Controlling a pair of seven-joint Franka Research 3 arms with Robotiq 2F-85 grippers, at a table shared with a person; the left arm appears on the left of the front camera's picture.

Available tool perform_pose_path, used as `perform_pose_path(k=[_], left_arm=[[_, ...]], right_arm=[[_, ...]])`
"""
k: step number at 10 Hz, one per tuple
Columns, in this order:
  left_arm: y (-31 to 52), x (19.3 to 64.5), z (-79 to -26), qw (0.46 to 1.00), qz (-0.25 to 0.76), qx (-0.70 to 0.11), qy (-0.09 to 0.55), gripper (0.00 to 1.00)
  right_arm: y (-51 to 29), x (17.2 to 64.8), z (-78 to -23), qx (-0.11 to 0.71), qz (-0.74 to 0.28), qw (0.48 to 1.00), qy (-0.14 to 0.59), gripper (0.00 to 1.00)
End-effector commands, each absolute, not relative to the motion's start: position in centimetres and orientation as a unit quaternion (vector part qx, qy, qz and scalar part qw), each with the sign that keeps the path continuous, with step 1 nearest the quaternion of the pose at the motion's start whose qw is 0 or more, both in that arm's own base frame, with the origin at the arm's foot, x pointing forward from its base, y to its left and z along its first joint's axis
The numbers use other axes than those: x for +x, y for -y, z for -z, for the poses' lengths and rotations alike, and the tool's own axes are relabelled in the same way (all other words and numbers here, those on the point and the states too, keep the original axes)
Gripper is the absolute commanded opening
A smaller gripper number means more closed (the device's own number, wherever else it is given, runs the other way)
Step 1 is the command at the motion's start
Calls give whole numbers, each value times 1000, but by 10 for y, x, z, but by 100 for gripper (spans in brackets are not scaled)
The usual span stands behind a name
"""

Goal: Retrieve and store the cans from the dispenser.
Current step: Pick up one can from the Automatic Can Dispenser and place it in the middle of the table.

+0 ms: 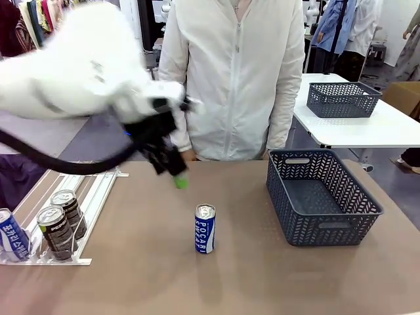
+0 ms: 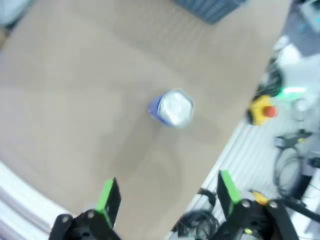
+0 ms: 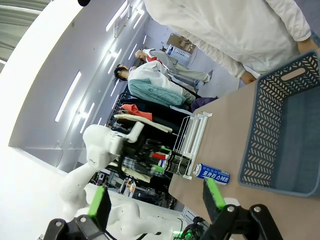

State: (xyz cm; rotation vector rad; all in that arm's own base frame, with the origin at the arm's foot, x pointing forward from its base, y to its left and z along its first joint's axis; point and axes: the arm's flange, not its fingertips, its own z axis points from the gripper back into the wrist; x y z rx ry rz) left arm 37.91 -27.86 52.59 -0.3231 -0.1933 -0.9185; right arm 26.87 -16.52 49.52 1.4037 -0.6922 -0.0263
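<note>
Progress: early. One blue can [image 1: 205, 228] out of dispenser [image 1: 92, 187], standing mid-table. Basket [image 1: 279, 197] by right edge looks empty. Three cans [image 1: 56, 230] left in dispenser at left edge. Blue can upright, long axis vertical, silver top up. Left gripper [image 2: 167, 192] wide, empty, left of blue can. Right gripper [image 3: 155, 200] wide, empty.

A light brown tabletop [image 1: 131, 262] fills the foreground, and behind it to the right stands a white table [image 1: 387, 131] carrying a dark grey lattice basket [image 1: 342, 100], with a cardboard box [image 1: 405, 97] just past its far corner. The floor [image 1: 92, 141] is grey, and hanging garments crowd the back of the room, on a rack [image 1: 33, 20] at the upper left and on another rail [image 1: 344, 26] at the upper right. In the right wrist view, long bright light strips [image 3: 70, 95] run in rows across a pale ceiling above more hung clothing [image 3: 135, 112].
</note>
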Motion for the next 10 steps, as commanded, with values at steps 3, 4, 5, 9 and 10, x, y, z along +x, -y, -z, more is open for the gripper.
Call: perform_pose_path(k=[3, 4, 5, 9, 10], left_arm=[[54, 349, -566, 883, 280, -316, 205, 100], [4, 340, -567, 870, 242, -362, 233, 100], [-39, 331, -561, 861, 196, -392, 257, 100], [-141, 309, -504, 777, 146, -536, 296, 100], [-148, 309, -497, 784, 155, -537, 272, 100]], right_arm=[[164, 271, -500, 638, 13, 700, 321, 100], [164, 271, -500, 638, 13, 700, 321, 100], [164, 271, -500, 638, 13, 700, 321, 100], [164, 271, -500, 638, 13, 700, 321, 100], [164, 271, -500, 638, 13, 700, 321, 100]])
